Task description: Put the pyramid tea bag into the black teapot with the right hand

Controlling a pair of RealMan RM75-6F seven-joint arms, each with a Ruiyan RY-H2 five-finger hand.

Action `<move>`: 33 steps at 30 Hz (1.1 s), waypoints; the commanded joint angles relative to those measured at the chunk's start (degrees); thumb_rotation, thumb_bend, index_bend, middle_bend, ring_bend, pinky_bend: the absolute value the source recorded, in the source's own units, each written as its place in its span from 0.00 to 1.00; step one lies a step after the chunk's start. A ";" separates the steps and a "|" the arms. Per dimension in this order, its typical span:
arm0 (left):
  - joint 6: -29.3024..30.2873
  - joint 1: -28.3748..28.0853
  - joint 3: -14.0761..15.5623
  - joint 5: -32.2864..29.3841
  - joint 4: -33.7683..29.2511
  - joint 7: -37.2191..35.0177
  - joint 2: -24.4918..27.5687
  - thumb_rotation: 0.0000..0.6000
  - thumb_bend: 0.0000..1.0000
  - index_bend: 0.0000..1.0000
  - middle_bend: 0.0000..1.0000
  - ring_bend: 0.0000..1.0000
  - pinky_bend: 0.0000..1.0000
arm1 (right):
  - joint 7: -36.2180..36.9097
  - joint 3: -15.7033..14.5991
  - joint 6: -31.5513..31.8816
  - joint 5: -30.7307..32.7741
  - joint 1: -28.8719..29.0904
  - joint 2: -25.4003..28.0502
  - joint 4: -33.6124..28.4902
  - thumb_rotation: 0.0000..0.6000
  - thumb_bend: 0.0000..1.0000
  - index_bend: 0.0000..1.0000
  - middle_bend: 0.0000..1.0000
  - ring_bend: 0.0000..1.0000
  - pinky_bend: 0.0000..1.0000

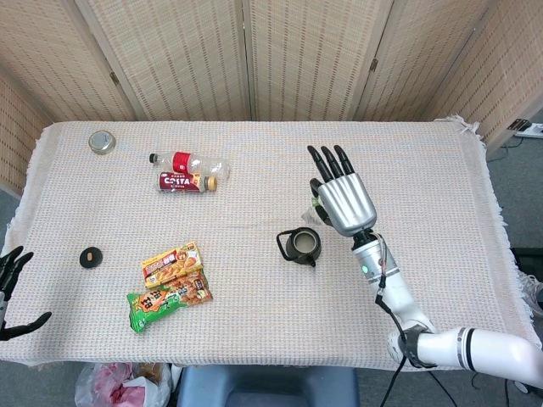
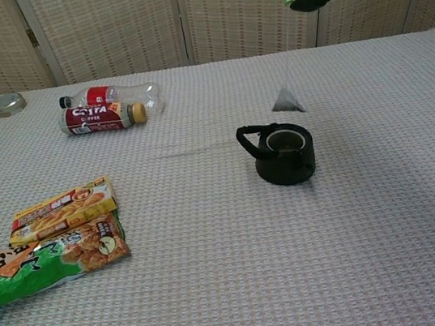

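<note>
Lying left of teapot [image 1: 303, 246]: snack packs [image 1: 172, 284], bottles [image 1: 188, 172].

Setting: staged indoor test room, likely a lab. Evidence: table [image 1: 254, 280] under a woven beige cloth; folding woven-panel screens [image 1: 254, 59] directly behind the table; grey floor and a power strip [image 1: 528, 127] just past the table's far right corner.

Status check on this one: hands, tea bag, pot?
Right hand pinches tag, tea bag dangling just behind black teapot, not in. Left hand open, idle. Path unobstructed.
</note>
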 commanded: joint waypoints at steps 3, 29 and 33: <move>0.69 0.30 0.11 0.47 0.01 -0.18 0.05 1.00 0.20 0.00 0.00 0.00 0.06 | -0.44 -0.89 -0.54 0.51 0.41 -0.76 0.87 1.00 0.22 0.56 0.00 0.00 0.00; -0.28 0.09 -0.25 -0.55 0.26 -0.67 0.16 1.00 0.20 0.00 0.00 0.00 0.06 | 1.65 -0.48 -3.05 2.84 3.12 -2.76 5.63 1.00 0.22 0.56 0.00 0.00 0.00; -0.32 0.09 -0.32 -0.65 0.35 -0.97 0.21 1.00 0.20 0.00 0.00 0.00 0.06 | 2.05 -1.02 -3.12 2.57 3.14 -3.03 6.60 1.00 0.22 0.56 0.00 0.00 0.00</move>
